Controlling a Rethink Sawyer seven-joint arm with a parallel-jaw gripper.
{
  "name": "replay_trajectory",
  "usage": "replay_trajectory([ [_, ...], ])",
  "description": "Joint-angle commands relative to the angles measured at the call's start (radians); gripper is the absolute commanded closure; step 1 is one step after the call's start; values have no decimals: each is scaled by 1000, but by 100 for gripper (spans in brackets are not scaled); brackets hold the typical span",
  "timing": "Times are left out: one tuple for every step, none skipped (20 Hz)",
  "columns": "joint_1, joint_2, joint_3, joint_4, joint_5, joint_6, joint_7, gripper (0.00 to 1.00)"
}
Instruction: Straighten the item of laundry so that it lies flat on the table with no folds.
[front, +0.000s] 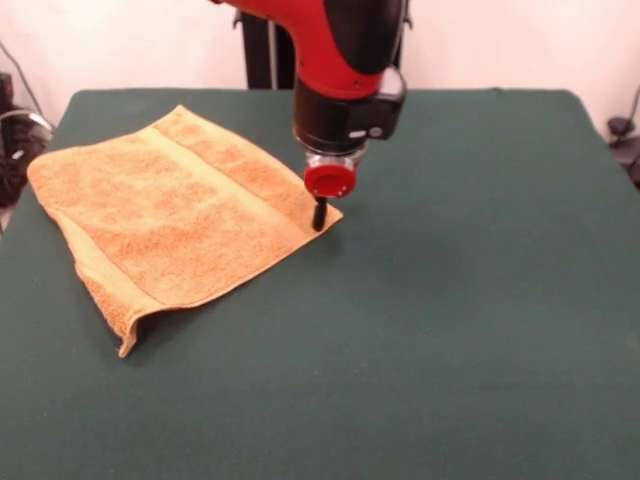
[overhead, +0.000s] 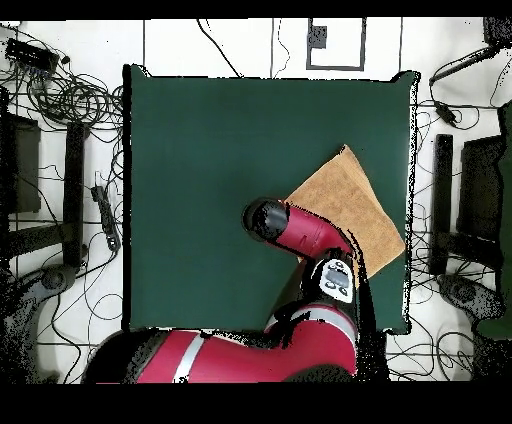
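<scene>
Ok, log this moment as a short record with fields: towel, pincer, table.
towel: orange-tan towel, spread out, nearly flat; lower edge lifted near the front corner; a woven band shows across it
pincer: pincer down at the towel's right corner in the front view; open or shut cannot be told
table: dark green table; towel sits toward one side edge, overhead view

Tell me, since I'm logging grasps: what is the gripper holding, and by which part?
The gripper sits at the towel's right corner; whether it grips it cannot be told.
</scene>
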Motion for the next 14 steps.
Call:
replay_trajectory([
  [61,11,61,47,97,21,207,0],
  [61,12,58,46,98,24,199,0],
  [60,12,54,45,99,27,191,0],
  [60,12,52,45,100,29,187,0],
  [62,13,47,44,101,32,182,0],
  [60,11,46,46,102,33,178,0],
  [61,8,42,46,102,39,174,0],
  [61,5,37,46,101,46,169,0],
  [61,2,34,45,100,54,167,0],
  [59,0,31,45,99,58,163,0],
  [57,-1,31,45,98,59,161,0],
  [56,-3,30,46,98,61,159,0],
  [56,-6,29,45,98,64,159,0],
  [59,-8,28,43,99,70,161,0],
])
